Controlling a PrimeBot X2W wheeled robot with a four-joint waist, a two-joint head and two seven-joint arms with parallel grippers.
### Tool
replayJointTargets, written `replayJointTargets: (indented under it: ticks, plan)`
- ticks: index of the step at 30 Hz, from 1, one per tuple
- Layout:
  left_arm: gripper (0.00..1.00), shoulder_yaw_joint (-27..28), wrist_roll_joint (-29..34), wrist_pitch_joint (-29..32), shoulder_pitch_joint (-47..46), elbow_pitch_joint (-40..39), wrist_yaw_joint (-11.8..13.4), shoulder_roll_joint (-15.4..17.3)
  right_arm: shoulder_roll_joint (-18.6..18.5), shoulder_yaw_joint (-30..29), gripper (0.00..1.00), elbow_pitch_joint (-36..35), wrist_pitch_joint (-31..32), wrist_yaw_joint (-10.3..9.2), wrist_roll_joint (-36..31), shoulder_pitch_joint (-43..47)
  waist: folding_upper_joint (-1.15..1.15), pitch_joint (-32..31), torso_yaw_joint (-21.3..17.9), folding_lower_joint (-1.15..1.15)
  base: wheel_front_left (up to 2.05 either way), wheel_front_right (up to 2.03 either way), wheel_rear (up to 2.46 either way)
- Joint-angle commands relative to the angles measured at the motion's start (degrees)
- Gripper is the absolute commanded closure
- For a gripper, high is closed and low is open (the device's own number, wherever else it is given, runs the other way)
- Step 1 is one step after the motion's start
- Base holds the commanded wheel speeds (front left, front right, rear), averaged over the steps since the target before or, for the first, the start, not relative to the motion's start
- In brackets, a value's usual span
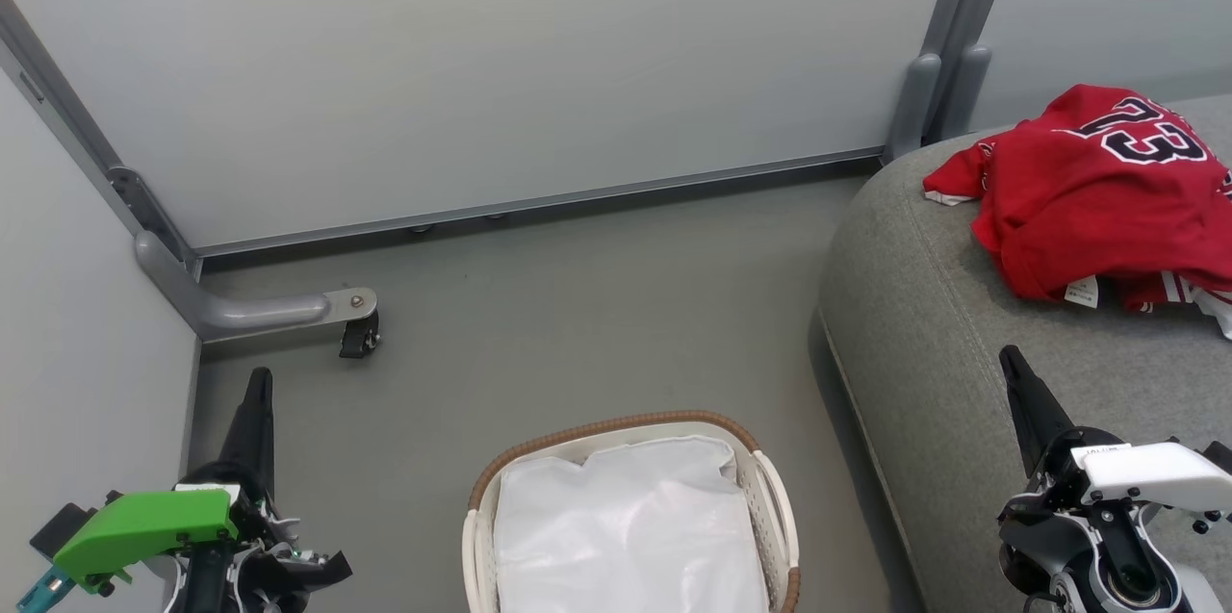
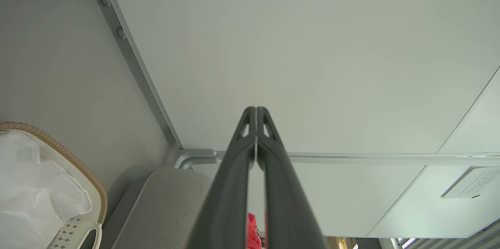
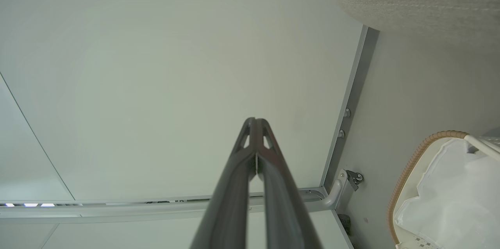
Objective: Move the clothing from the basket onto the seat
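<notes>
Head view: found the clothing heaped on the seat at 2 o'clock, dark 23 facing up, white labels along the near edge of the heap. Heap cropped by the frame at 3 o'clock, so full spread not readable. Found the basket at 6 o'clock on the grey floor, apart from the seat, with a crumpled white liner inside; near end cut by the bottom edge. Noted a caster on a grey bracket at 9 o'clock.

Left gripper at 8 o'clock above the floor, right gripper at 4 o'clock over the seat's near part. From here each reads as one dark spike; gap between fingers not resolvable.

Settled by the wrist views. Left wrist view: left fingers pressed together at the tips, thin slit lower down, nothing gripped. Right wrist view: right fingers likewise tip to tip, nothing gripped.

Picked up in the left wrist view: sliver of red through the slit at 6 o'clock, too small to tell which garment; seat corner at 7 o'clock; woven rim and perforated basket wall at 8 o'clock.

Picked up in the right wrist view: scrap of red at 1 o'clock on the seat's rounded edge, cropped by the top; basket and liner at 4 o'clock, partly out of frame
</notes>
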Motion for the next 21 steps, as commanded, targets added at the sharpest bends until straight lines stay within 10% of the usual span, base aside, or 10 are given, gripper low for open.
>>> replayJointTargets:
  ticks: [1,21]
  plan:
    - [1.0,0.1,-0.2,0.1,-0.5,-0.1,-0.2,0.4,-0.3,-0.1,1.0,-0.2,0.1,0.02,0.2,0.6,0.0,0.0,0.0,0.0,0.0,0.0,0.0]
    - [1.0,0.1,-0.2,0.1,-0.5,-0.1,-0.2,0.4,-0.3,-0.1,1.0,-0.2,0.1,0.02,0.2,0.6,0.0,0.0,0.0,0.0,0.0,0.0,0.0]
